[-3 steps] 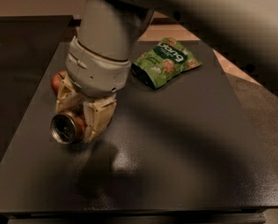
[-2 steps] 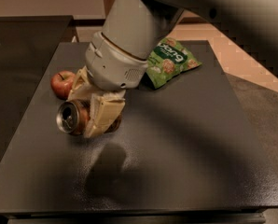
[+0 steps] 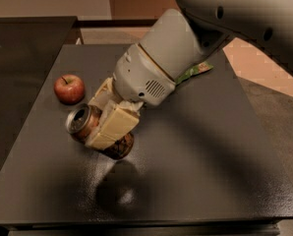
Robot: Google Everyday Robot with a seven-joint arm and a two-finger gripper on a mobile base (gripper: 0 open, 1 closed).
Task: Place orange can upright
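Note:
The orange can point(image 3: 86, 123) is held tilted above the dark table point(image 3: 210, 151), its silver top with pull tab facing up and to the left and its dark patterned bottom end lower right. My gripper point(image 3: 105, 117) is shut on the can, with one cream finger point(image 3: 113, 128) across the can's front and the other behind it. The grey wrist and arm reach down from the upper right. The can's shadow lies on the table just below it.
A red apple point(image 3: 69, 88) sits on the table to the left of the can. A green snack bag point(image 3: 194, 71) is mostly hidden behind the arm at the back. A second dark surface point(image 3: 23, 48) adjoins at the left.
The arm has swung right and turned the can from lying sideways toward a steeper tilt. The apple is now uncovered and the snack bag is mostly hidden.

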